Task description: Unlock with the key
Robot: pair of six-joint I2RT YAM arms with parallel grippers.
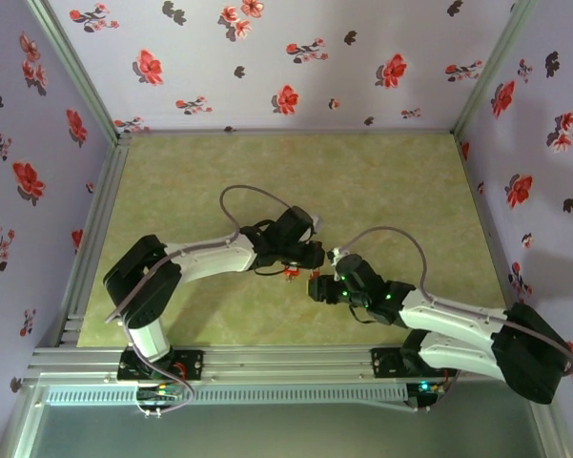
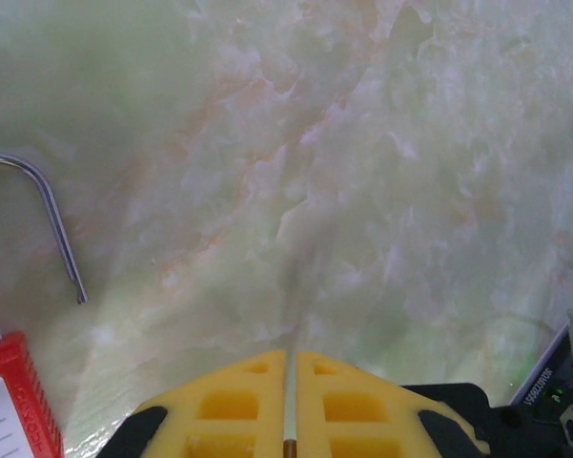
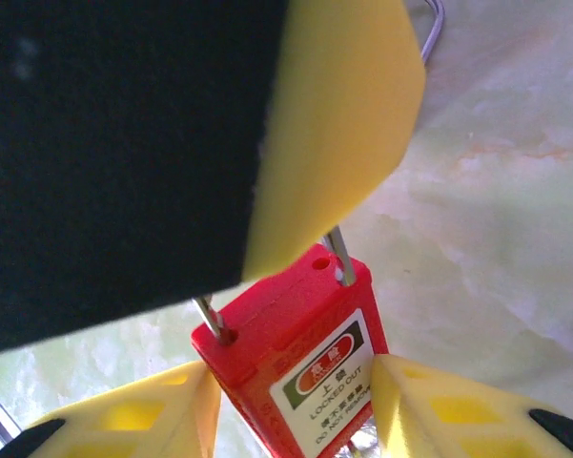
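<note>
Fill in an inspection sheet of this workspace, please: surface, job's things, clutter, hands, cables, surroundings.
Surface: pale green marbled table top.
Job's things: red plastic padlock with steel shackle, label toward the right wrist camera.
Clutter: a second red padlock on the table.
Hands: left hand shut, thin pale strip, perhaps the key, between its yellow pads; right hand closing on the padlock body, one finger each side.
Cables: grey cable looping over the left arm; a second grey cable over the right arm.
Surroundings: lilac walls with red flower print; aluminium frame rail at the near edge.

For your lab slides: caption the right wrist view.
Right fingers close around the red padlock's body, shackle pointing away.
</note>
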